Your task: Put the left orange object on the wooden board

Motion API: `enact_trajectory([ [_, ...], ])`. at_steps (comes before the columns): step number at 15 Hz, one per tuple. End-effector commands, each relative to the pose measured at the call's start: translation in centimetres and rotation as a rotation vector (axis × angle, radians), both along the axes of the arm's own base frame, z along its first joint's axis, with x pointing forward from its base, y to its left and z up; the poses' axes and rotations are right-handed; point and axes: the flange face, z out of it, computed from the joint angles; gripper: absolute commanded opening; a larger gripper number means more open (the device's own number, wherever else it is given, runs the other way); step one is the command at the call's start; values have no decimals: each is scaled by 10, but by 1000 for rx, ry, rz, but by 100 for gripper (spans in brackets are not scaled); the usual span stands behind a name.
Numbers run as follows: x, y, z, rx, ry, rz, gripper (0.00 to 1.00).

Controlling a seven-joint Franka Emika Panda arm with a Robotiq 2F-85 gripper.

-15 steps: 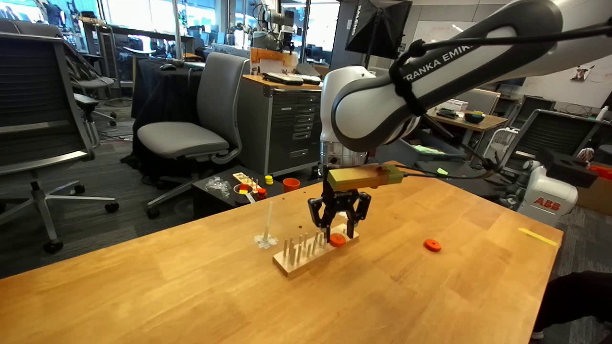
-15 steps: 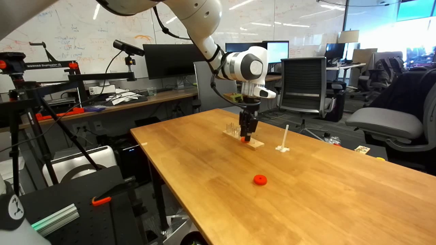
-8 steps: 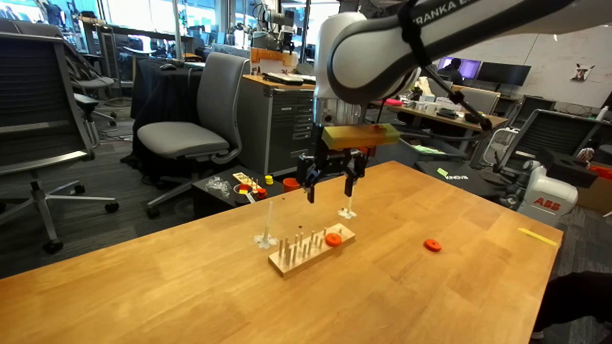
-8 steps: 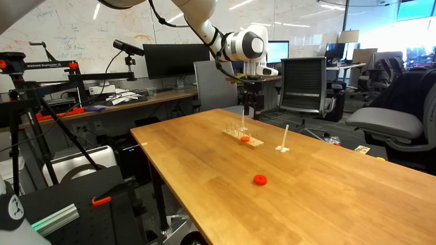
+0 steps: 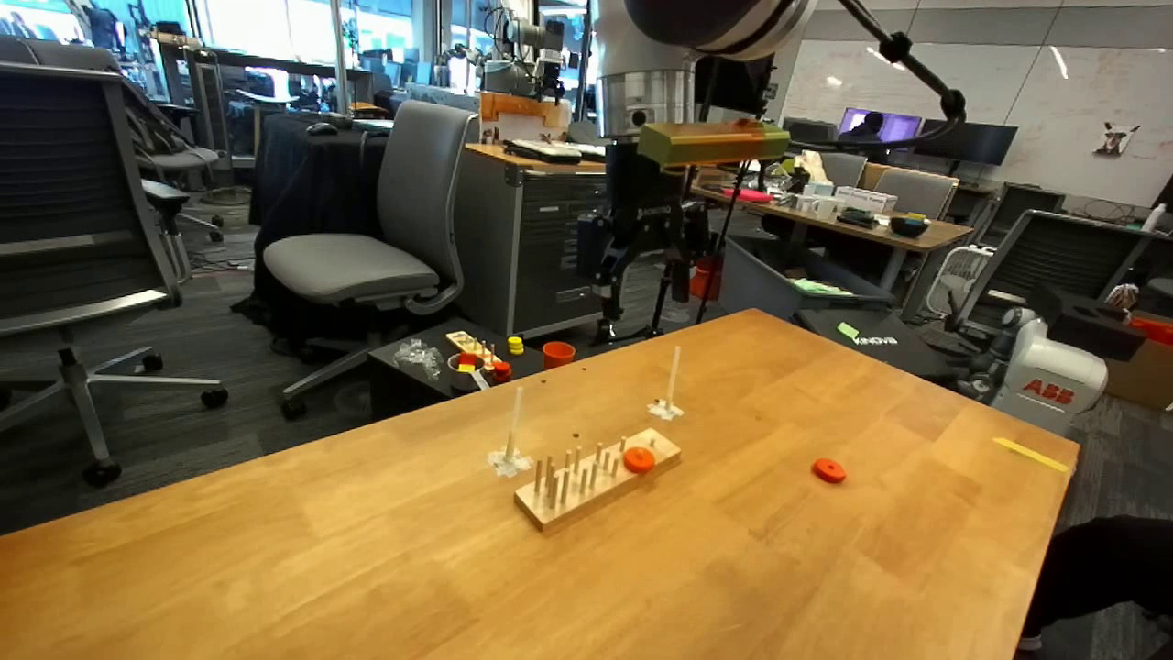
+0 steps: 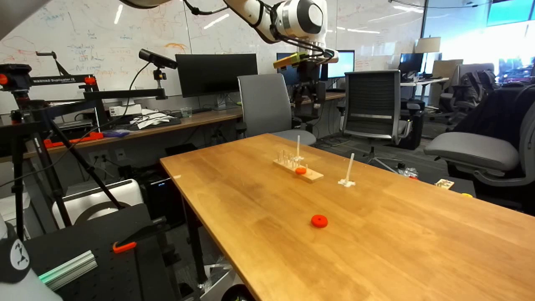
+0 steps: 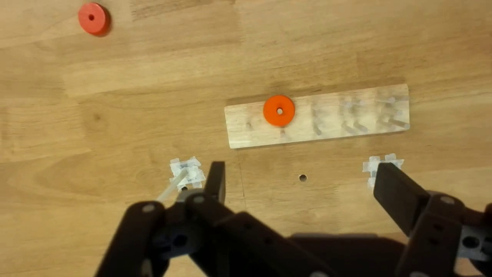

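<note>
On the board (image 7: 238, 132) sits the disc (image 7: 286, 111), placed, I'd judge! My hand (image 7: 301, 173) is wide, empty; next, just park it.

blown-out windows (image 5: 252, 32), glare-streaked whiteboard (image 6: 167, 25)

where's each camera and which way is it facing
Wrist view: by the gripper, facing down at the pegged board; gripper fingers show.
Exterior view: apart from the arm, looking across the table toward drawers; arm and gripper show.
Exterior view: likewise apart, facing the whiteboard across the table; arm and gripper show.
Both exterior views share the pegged board, orange disc and redder disc.
</note>
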Motion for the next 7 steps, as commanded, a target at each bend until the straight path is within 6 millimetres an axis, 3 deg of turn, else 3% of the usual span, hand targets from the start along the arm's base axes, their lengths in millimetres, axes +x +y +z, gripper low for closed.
enact_trajectory([
  [1, 1, 1, 16, 16, 74, 80, 100],
  [7, -7, 0, 9, -5, 102, 73, 100],
])
